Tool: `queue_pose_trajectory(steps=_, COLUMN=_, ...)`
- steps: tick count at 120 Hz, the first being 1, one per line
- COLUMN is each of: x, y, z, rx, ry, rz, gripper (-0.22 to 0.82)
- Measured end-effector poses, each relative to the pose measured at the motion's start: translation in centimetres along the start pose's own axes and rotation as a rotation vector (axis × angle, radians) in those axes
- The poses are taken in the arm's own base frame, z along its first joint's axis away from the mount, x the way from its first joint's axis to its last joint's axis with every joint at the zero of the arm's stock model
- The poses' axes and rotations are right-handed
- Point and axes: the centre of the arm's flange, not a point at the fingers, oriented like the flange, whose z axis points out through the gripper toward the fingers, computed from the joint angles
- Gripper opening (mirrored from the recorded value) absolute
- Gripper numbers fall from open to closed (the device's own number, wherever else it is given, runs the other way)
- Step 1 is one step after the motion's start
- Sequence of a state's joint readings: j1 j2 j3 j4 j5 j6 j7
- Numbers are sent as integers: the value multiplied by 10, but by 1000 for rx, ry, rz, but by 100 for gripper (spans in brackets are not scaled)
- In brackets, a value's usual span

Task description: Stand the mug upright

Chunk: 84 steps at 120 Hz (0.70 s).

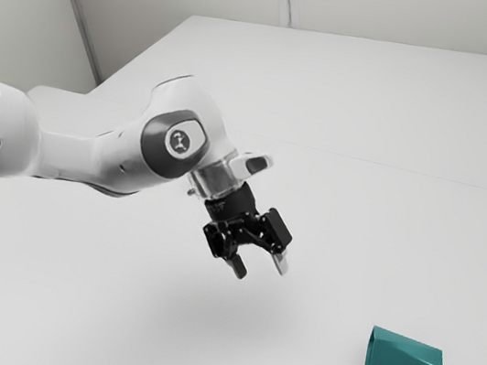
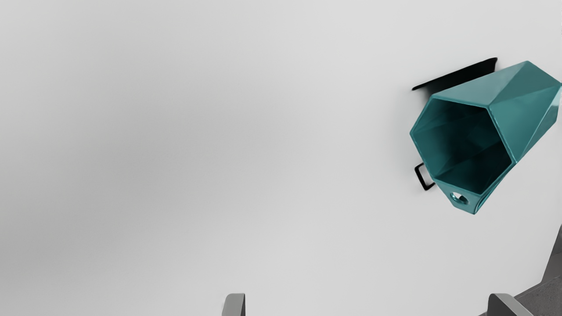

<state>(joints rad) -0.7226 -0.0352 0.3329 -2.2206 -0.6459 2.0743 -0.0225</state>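
Note:
My black gripper [image 1: 262, 267] hangs well above the table in the exterior view, its two fingers spread with nothing between them. Off to the exterior view's right and nearer the camera, a teal faceted mug [image 1: 405, 360] lies on its side, its mouth toward the exterior view's left. The wrist view looks into the dark hollow of the mug [image 2: 520, 109], where a small handle with a hole sticks out beside the rim. Both fingertips of the gripper [image 2: 366, 305] stand wide apart there, away from the mug.
The mug lies on a broad white table [image 1: 311, 341], with its edge and a grey floor [image 2: 542, 298] near one fingertip in the wrist view. Another white surface [image 1: 359, 99] stands behind, in front of pale walls.

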Motion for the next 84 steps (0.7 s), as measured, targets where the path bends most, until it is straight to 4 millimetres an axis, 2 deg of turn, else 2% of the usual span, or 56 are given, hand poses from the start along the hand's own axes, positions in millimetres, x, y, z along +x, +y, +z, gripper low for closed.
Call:
queue_pose_trajectory(steps=58, x=-13, y=47, z=84, rx=-52, ry=65, rz=-56, gripper=60)
queue_pose_trajectory(steps=84, x=-11, y=56, z=101, rx=-78, ry=117, rz=-96, gripper=60)
